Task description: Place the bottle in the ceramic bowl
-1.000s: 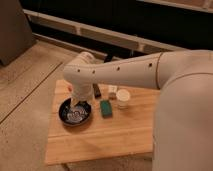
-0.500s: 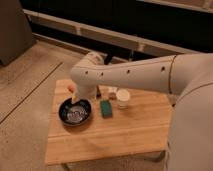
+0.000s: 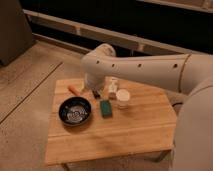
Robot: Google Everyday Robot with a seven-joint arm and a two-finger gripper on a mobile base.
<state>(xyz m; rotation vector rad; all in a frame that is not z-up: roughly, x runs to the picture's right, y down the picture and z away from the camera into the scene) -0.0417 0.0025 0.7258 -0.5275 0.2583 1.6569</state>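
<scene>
Gripper (image 3: pixel 95 92) hung high over tabletop (image 3: pixel 135 127), bottle (image 3: pixel 113 88) seemingly just beside it, bowl (image 3: pixel 62 107) near; its grip could not be told.

Light wooden table (image 3: pixel 115 137), faint plank grain. Black bowl (image 3: pixel 75 111), whitish speckles inside. Dark green sponge (image 3: pixel 105 108). White cup (image 3: pixel 122 98). Pale translucent bottle (image 3: pixel 113 88). Small black bar (image 3: pixel 96 93). Orange object (image 3: pixel 74 90). Cream-white arm (image 3: pixel 145 70), row of dark dots along it. Cream-white gripper (image 3: pixel 91 85) high over the table's back left. Beige speckled floor (image 3: pixel 25 100). Dark wall (image 3: pixel 150 20), pale rails across.
</scene>
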